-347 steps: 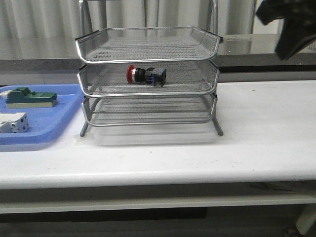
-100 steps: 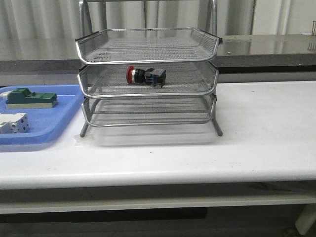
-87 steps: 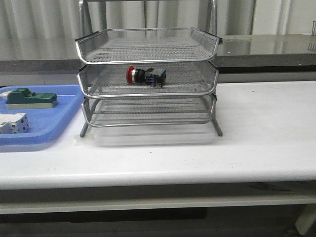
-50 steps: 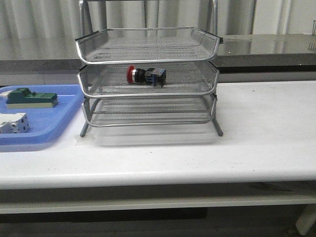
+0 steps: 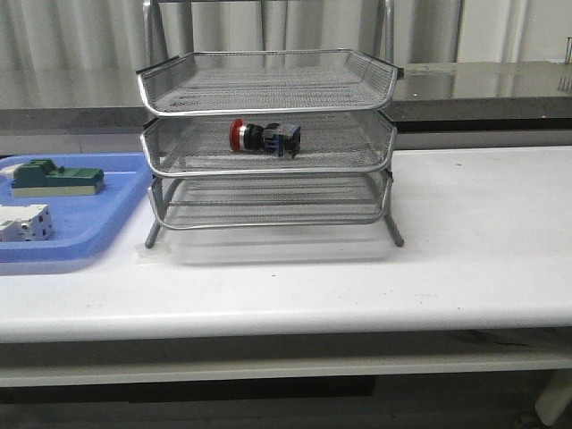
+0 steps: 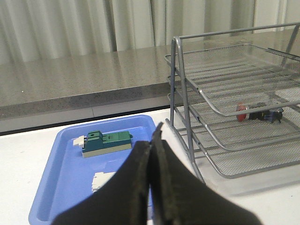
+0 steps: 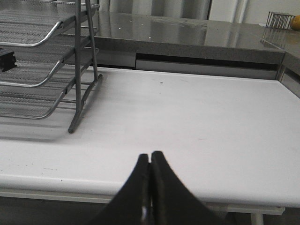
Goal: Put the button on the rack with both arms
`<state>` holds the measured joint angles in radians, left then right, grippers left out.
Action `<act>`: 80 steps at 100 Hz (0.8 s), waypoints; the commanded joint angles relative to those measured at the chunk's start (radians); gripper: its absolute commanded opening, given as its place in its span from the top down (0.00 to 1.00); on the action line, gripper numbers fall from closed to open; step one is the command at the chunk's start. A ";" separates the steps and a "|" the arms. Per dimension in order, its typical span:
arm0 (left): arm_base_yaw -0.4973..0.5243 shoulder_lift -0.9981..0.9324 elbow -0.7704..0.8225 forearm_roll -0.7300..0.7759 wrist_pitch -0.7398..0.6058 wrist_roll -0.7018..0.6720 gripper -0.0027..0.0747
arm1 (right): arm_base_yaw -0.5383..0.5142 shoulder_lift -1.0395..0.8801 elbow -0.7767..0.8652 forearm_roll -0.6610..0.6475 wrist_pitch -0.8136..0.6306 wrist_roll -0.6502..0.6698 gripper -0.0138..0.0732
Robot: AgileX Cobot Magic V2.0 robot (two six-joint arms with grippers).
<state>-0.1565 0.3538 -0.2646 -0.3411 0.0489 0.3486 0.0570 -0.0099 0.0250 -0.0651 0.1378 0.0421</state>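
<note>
The button [image 5: 264,136], with red cap, black body and blue rear block, lies on its side in the middle tier of the silver wire-mesh rack [image 5: 268,94]. It also shows in the left wrist view [image 6: 257,114] inside the rack [image 6: 220,84]. My left gripper [image 6: 152,140] is shut and empty, held short of the blue tray, well apart from the rack. My right gripper [image 7: 150,157] is shut and empty, over the table's front edge to the right of the rack [image 7: 42,42]. Neither arm shows in the front view.
A blue plastic tray [image 5: 98,223] at the left holds a green block [image 5: 54,177] and a white breaker [image 5: 22,222]; the tray [image 6: 51,187] and green block [image 6: 107,142] also show in the left wrist view. A grey counter runs behind the white table [image 5: 483,232].
The right arm, at the top right earlier, has left the front view. Nothing has moved in the last second.
</note>
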 commanded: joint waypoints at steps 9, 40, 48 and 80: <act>0.003 0.006 -0.029 -0.007 -0.068 -0.010 0.99 | -0.009 -0.013 0.002 0.003 -0.087 -0.005 0.91; 0.003 0.006 -0.029 -0.005 -0.068 -0.010 0.99 | -0.009 -0.013 0.002 0.003 -0.087 -0.005 0.91; 0.003 0.006 -0.029 0.027 -0.068 -0.010 0.99 | -0.009 -0.013 0.002 0.003 -0.087 -0.005 0.91; 0.086 -0.088 0.003 0.240 -0.068 -0.211 0.99 | -0.009 -0.013 0.002 0.003 -0.087 -0.005 0.91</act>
<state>-0.1019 0.2964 -0.2502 -0.1196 0.0489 0.1760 0.0570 -0.0099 0.0250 -0.0651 0.1355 0.0421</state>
